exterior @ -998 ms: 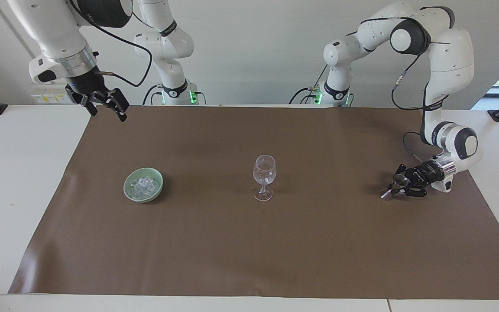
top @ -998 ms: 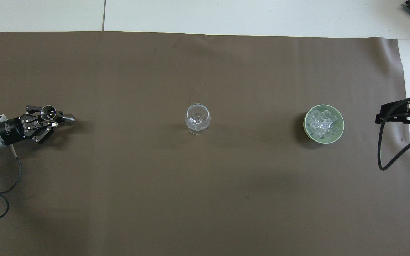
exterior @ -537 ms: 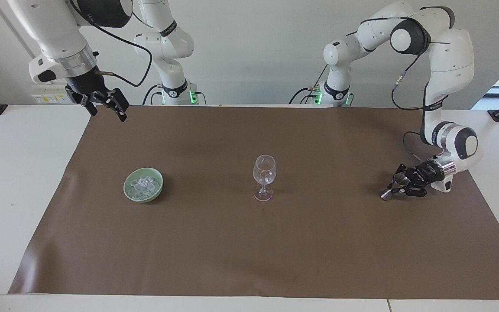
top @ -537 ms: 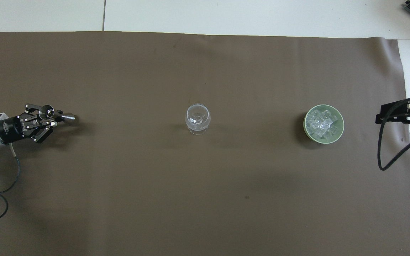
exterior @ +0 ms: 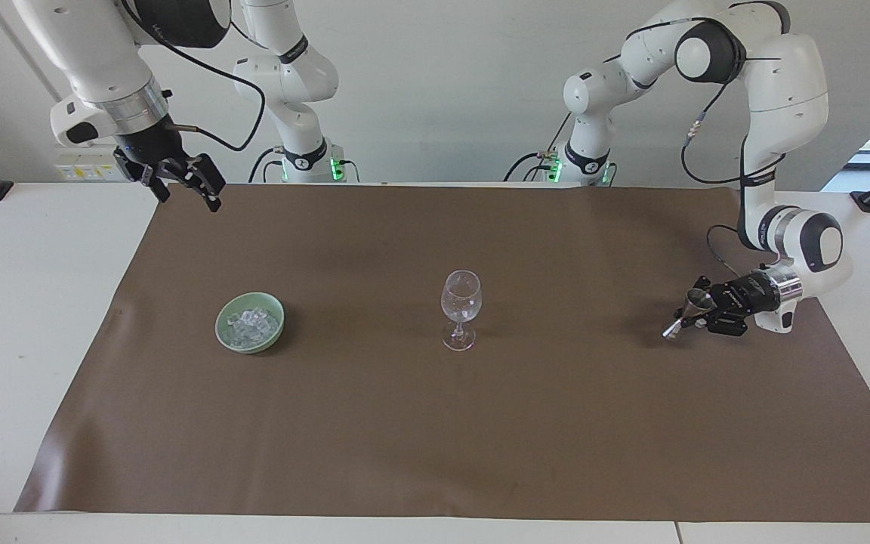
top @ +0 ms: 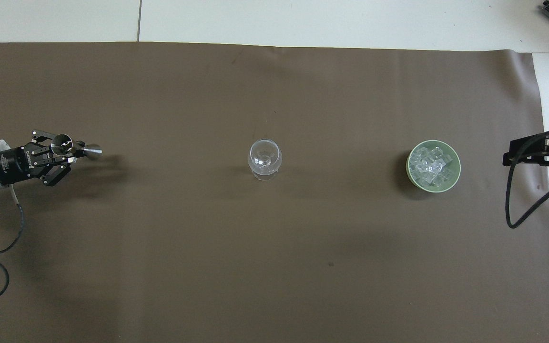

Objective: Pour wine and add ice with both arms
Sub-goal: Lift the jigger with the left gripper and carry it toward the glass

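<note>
Left gripper is clamped on a little metal jigger, tilted, lower end pointing toward the wine glass mid-mat, near the left arm's edge. Ice sits in the green bowl. Right gripper waits, fingers apart, over the mat's edge.

My left end effector, clamped on the small metal jigger, has lifted a little. The jigger now tilts more steeply, its lower cup raised just clear of the brown mat where a second ago it sat lower, close to the mat.
</note>
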